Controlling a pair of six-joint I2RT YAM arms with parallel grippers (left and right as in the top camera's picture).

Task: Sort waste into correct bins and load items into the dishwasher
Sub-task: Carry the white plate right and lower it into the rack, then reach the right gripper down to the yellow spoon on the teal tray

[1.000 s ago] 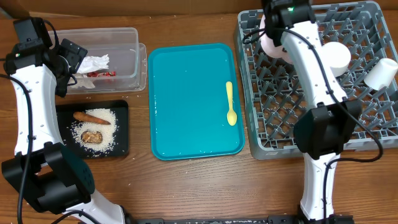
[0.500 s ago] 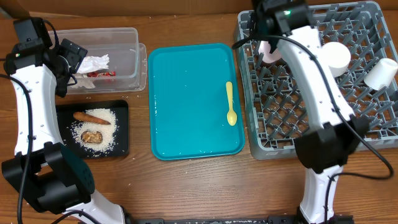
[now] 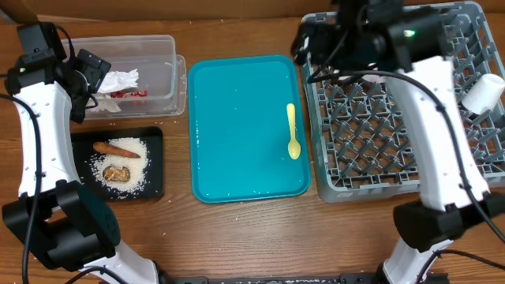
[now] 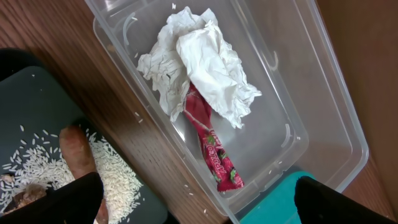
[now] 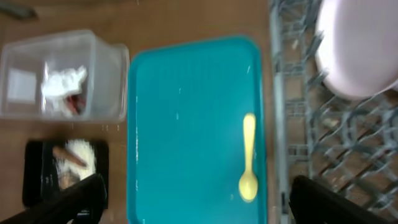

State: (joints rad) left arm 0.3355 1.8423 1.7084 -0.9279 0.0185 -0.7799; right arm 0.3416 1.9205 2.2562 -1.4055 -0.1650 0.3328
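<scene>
A crumpled white napkin (image 4: 196,59) and a red wrapper (image 4: 211,146) lie in the clear tub (image 3: 158,55). My left gripper (image 4: 196,205) hangs open above the tub's near edge, with nothing between its fingers. The black tray (image 3: 154,170) holds a carrot (image 3: 116,147), a brown lump (image 3: 117,173) and rice (image 3: 134,162). A yellow spoon (image 3: 292,132) lies on the teal tray (image 3: 237,126). My right gripper (image 3: 312,43) is open and empty above the back left corner of the grey rack (image 3: 371,134). The pink dish (image 5: 357,50) rests in the rack. A white cup (image 3: 483,93) lies at its right side.
The teal tray sits between the bins on the left and the rack on the right. My right arm (image 3: 426,102) crosses over the rack and hides part of it. Loose rice grains (image 4: 140,115) dot the wood between tub and black tray.
My right gripper has opened and let go of the pink dish in the rack, then risen and swung left toward the rack's back left corner. The left arm has not moved.
</scene>
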